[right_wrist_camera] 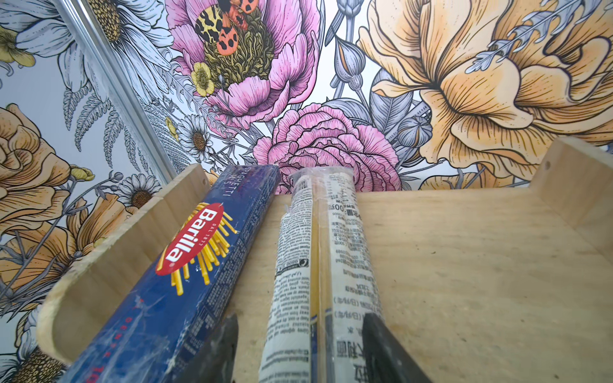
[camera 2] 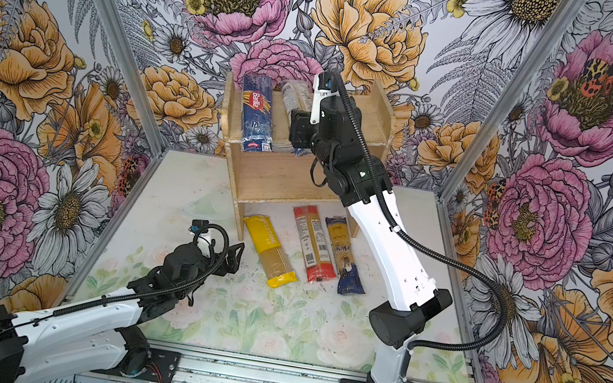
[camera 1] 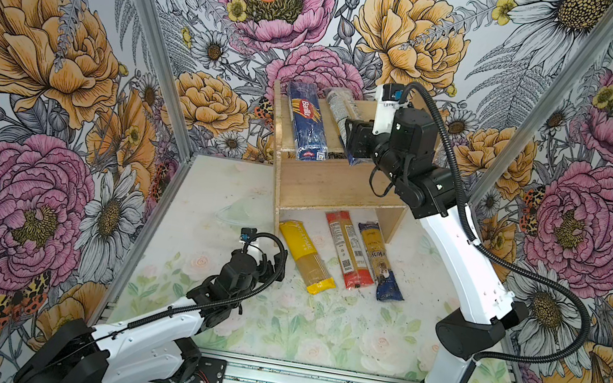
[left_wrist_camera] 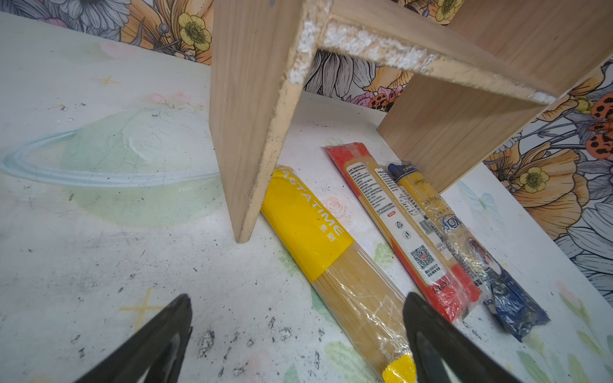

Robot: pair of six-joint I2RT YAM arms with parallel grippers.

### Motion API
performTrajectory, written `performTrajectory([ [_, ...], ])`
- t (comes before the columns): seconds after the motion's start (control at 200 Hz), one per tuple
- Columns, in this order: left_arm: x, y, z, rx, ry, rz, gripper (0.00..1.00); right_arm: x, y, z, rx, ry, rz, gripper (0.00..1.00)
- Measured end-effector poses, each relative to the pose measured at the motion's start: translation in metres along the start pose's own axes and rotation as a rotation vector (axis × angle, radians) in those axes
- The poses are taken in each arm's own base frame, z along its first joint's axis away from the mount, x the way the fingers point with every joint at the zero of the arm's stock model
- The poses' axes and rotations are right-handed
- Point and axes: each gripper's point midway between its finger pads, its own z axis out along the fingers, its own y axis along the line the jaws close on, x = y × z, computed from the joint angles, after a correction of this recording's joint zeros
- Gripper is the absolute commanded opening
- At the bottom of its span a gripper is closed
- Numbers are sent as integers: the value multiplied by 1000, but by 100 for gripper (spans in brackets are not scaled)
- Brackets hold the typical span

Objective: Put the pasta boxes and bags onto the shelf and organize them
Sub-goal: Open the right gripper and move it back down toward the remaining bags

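You've got five long narrow spaghetti packs: dark blue Barilla (camera 1: 306, 121), clear white-labelled (right_wrist_camera: 298, 265), yellow-ended (camera 1: 306, 258), red-ended (camera 1: 347, 250), yellow-and-blue (camera 1: 376, 255). One light wooden two-tier shelf (camera 1: 334, 189).
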Motion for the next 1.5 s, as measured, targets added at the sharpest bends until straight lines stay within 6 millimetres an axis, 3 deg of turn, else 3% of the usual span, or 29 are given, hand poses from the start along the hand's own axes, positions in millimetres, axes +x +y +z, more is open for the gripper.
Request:
performTrajectory([
  [0.185,0,0,0,0,0,0,99,-13,1,-23,-23,-30,-34,76],
  [0.365,0,0,0,0,0,0,99,-24,-5,-59,-26,-61,-65,81],
  [0.545,2,0,1,-2,5,1,99,-8,-15,-91,-23,-41,-83,84],
  [0.801,11,4,5,-18,36,10,99,50,-35,-129,2,51,-57,84],
  [0.991,14,4,6,-21,46,14,99,110,-55,-149,55,140,-1,85],
  [1.501,14,-1,4,-5,44,8,99,246,-91,-135,167,424,173,87],
])
